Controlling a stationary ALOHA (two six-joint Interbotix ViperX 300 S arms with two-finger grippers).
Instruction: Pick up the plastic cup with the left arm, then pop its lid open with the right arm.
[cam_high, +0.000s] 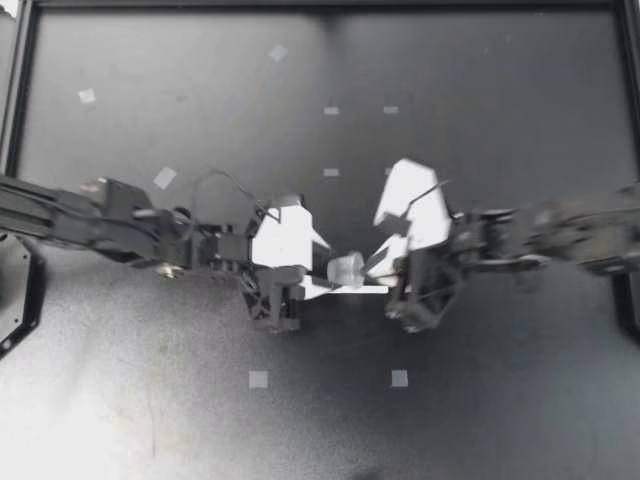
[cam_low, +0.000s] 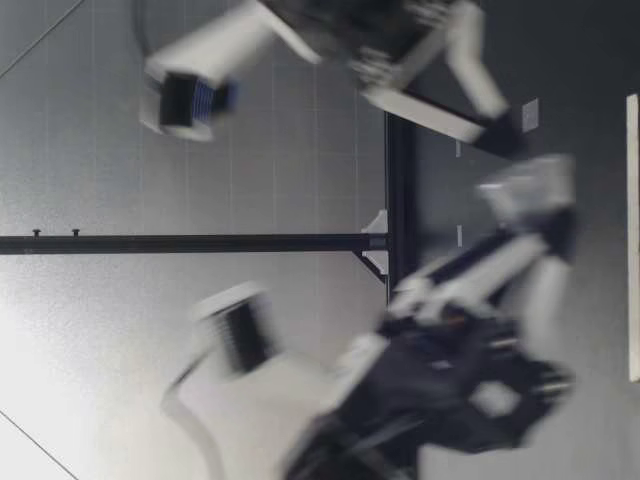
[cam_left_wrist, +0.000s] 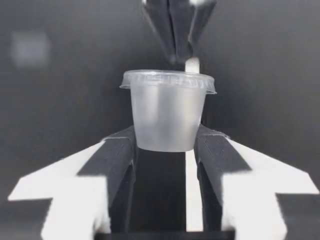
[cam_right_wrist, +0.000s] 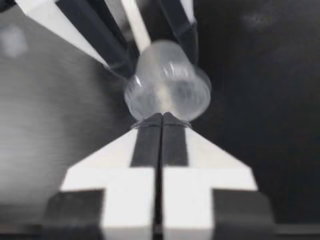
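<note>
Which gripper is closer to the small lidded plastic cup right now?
Left. My left gripper is shut on the cup, one finger on each side of its body. My right gripper, shut, only reaches the rim of the lid with its fingertips.

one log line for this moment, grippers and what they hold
left gripper: shut on clear lidded cup | right gripper: shut, tips at the lid
</note>
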